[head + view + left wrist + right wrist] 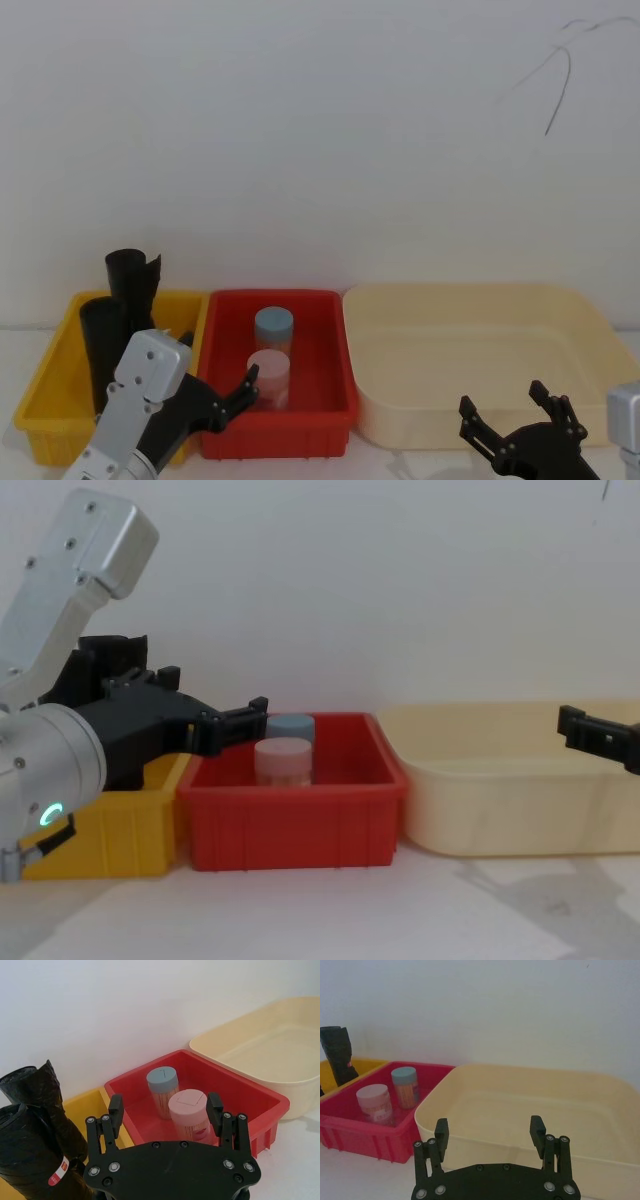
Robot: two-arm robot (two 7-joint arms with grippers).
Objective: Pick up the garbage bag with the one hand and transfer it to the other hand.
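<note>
1. Nothing is done yet: the garbage bag (pixel 100 338) stands untouched in the yellow bin (pixel 45 378) (the nearer of two black rolls, I think).
2. My left gripper (pixel 165 1104) hovers near it, fingers spread and empty.
3. My right gripper (pixel 489 1126) hangs spread before the cream tub (pixel 520 1091) — pickup and handover both remain.

Soft, bright, even light is falling on the white wall (pixel 320 120); faint grey shadows are lying on the table (pixel 300 910) before the cream tub (pixel 500 810), and tiny glints are showing on the screws of my left claw (pixel 165 1102)
</note>
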